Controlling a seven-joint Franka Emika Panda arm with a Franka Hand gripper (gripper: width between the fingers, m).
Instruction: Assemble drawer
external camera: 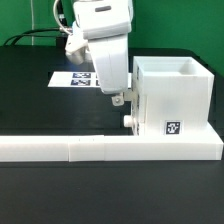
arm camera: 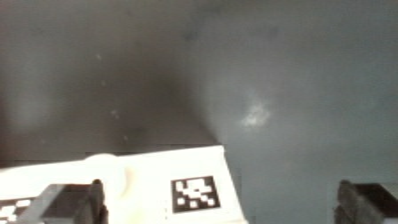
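The white drawer housing point(external camera: 172, 92) stands at the exterior view's right against the low white wall, with a tag point(external camera: 172, 128) on its near face. A round knob point(external camera: 129, 121) sticks out of its side toward the exterior view's left. My gripper point(external camera: 118, 99) hangs just beside that side, above the knob. In the wrist view the gripper point(arm camera: 217, 203) is open wide, its dark fingers point(arm camera: 71, 202) far apart. A white tagged part point(arm camera: 192, 190) lies between them, closer to one finger. It is not gripped, and which drawer part it is cannot be told.
The long low white L-shaped wall point(external camera: 100, 149) runs across the middle of the black table point(external camera: 30, 100). The marker board point(external camera: 72, 78) lies behind my arm. Cables trail at the back on the exterior view's left.
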